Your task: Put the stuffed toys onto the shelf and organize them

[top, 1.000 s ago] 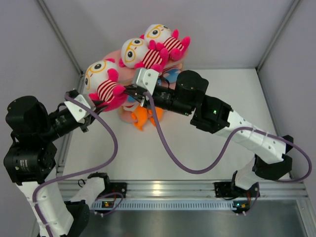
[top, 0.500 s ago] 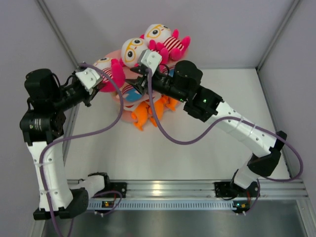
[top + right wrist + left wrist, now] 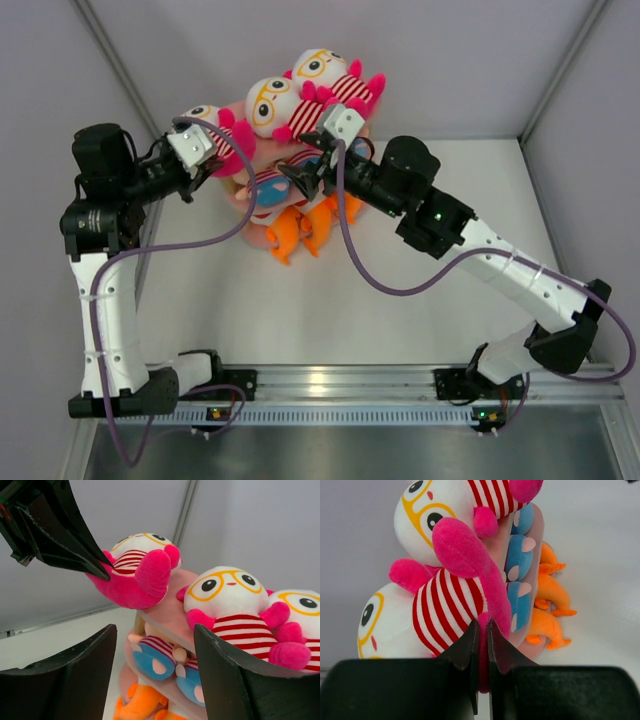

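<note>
- The step in hand, as I judge it, is seating the white-headed plush doll with yellow glasses and a red-and-white striped body (image 3: 445,597) on the top board of the pink three-tier shelf of oval boards on light wooden supports (image 3: 162,617); the shelf stands toward the far-left corner of the desk (image 3: 400,300); the doll hangs at the board's left rounded end, and I cannot tell whether it already bears on it.
- The left gripper (image 3: 481,630) has its black fingers pressed together on the doll's pink leg; only a thin fold of plush is pinched, so the hold looks light; a slow, level approach without swinging would suit it.
- The right gripper (image 3: 154,632) is spread wide and empty, just off the shelf's near side; it could steady the doll, but should keep off the neighbours.
- Two matching glasses dolls (image 3: 270,105) sit on the same board toward the far edge; the new one belongs just beside them, its weight inboard of the rounded end so it cannot roll off.
- Peach-skinned plush boys in blue shorts (image 3: 150,662) fill the middle tier; orange fish-like plush toys (image 3: 285,235) lie at the bottom.
- Let go only once the body rests on the board; then draw back along the line of the leg so the plush does not catch.
- No brand, label or writing can be read anywhere.
</note>
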Controlling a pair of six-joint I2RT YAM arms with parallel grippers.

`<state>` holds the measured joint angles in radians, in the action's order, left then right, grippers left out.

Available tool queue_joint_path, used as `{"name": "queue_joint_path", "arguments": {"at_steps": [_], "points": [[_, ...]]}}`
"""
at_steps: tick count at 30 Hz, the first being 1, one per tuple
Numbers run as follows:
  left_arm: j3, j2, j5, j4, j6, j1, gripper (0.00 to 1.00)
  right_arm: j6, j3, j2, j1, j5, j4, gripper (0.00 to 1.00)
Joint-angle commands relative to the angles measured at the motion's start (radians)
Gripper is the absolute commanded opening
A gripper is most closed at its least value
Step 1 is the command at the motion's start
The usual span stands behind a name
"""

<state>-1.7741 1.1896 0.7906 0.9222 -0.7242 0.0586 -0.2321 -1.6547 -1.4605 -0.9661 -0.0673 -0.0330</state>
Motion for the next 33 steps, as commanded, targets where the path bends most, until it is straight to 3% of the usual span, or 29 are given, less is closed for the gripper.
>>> {"name": "queue_joint_path", "arguments": {"at_steps": [1,11,33], "points": [[-0.005,0.016,0.108,-0.068,-0.072,0.003,0.0,0.014,0.025,0.094,0.013,0.023,0.082,0.64],[0.019,0.071,0.199,-0.068,-0.136,-0.011,0.0,0.019,0.144,0.232,0.04,0.061,0.039,0.66],[0.005,0.159,0.294,-0.068,-0.175,-0.045,0.0,0.037,0.19,0.25,0.055,0.09,0.005,0.69]]}}
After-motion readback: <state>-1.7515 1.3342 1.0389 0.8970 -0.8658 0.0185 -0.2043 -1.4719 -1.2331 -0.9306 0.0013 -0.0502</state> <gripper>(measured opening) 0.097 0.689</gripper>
